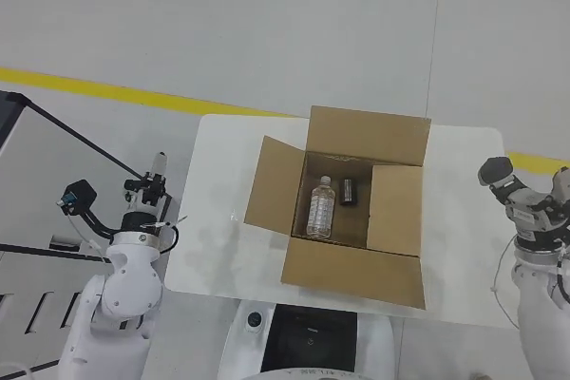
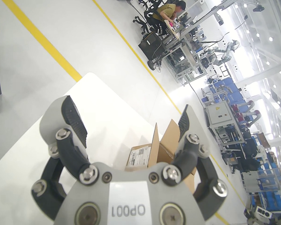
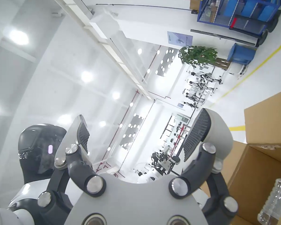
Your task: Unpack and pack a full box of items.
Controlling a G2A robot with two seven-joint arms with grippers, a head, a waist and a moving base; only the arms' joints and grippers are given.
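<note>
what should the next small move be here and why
Probably swing the left gripper over the open box, above the clear bottle. It and the right gripper are open and empty at the table sides, while the bottle and a dark item lie inside the box, the bottle on the left gripper's side.

Worktop (image 1: 218,190): white, flat, with rounded corners.
Directly on it: one brown cardboard box (image 1: 399,209), standing open with three flaps spread outward and the right one folded in.
Box position: about mid-worktop, turned slightly askew to its edges.
</note>
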